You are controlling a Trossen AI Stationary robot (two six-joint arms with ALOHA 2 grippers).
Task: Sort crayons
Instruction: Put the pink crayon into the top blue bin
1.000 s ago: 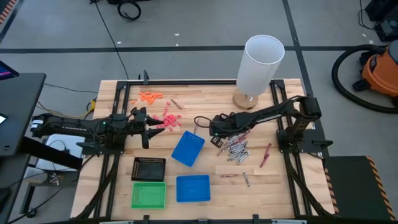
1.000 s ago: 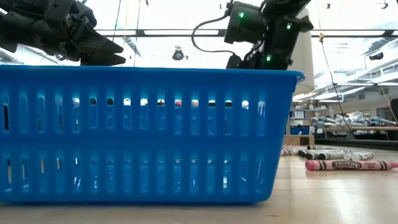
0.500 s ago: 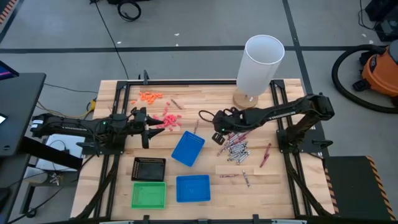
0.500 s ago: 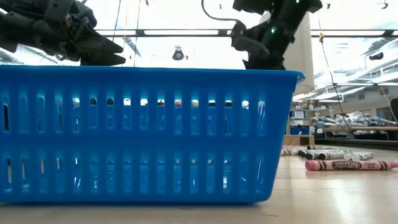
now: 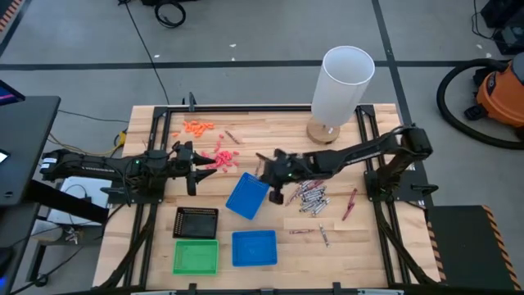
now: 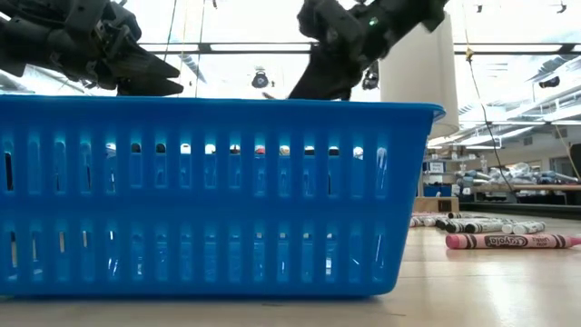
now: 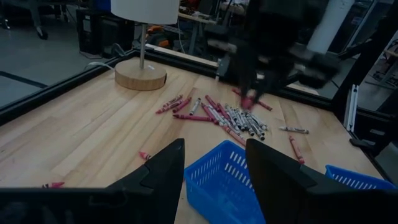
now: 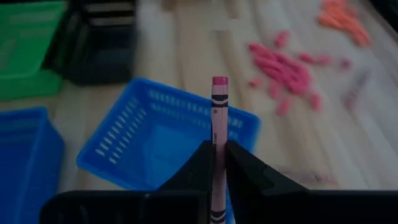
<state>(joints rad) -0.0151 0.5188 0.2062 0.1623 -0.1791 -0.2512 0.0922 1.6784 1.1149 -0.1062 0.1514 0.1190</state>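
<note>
We see the wooden table [image 5: 164, 135], white lamp [image 5: 344, 82] near its far edge, tilted blue basket [image 5: 247, 197] mid-table, right gripper [image 8: 216, 163] above it pinching a pink crayon [image 8: 217, 134], grey crayon pile [image 5: 309, 197] beside, left gripper [image 7: 214, 163] spread, idle near the left edge.

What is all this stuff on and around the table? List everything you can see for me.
Held crayon: one, maroon-pink, clamped in the right gripper above the tilted blue tray.
Loose crayons: many, red and grey-silver, piled right of centre, a few scattered apart.
Blue trays: two, one tilted at centre, one at the front.
Green tray: one, front left.
Black tray: one, behind the green.
Pink bits: a cluster, centre left.
Orange bits: a cluster, back left.
Lamp: one, white shade, wooden base, back right.
Vacuum: one, orange, on the floor.
Left gripper: open, beside the pink bits.
Right gripper: shut.
</note>
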